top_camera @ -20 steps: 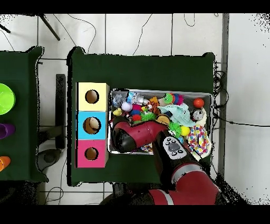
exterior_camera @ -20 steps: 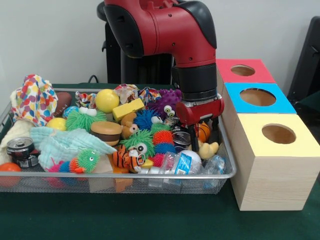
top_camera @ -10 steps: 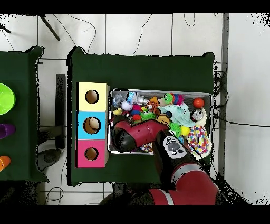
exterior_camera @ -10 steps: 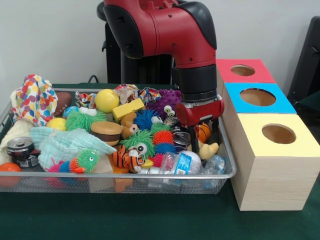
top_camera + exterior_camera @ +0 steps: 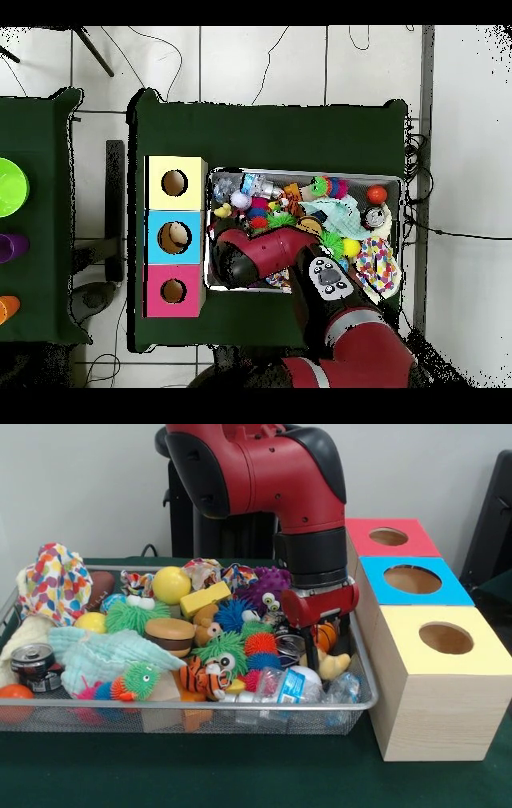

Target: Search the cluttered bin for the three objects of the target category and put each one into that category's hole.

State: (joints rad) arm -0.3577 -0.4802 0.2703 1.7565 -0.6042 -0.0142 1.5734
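Note:
A wire bin holds a heap of toys, bottles and cans. My gripper reaches down into its right end from the red arm. It sits at a small orange ball, just above a yellow duck and beside a crushed plastic bottle. It is open and does not grip the ball. Right of the bin stand three boxes with round holes: yellow, blue and red. In the overhead view the arm covers the gripper, and something pale lies inside the blue box's hole.
Spiky balls, a toy burger, a yellow ball, a tiger toy, a soda can, a pale cloth and a spotted cloth crowd the bin. Its right rim stands close to the yellow box.
Almost nothing differs; the gripper stays low at the orange ball, having sunk very slightly, and the toys lie as before.

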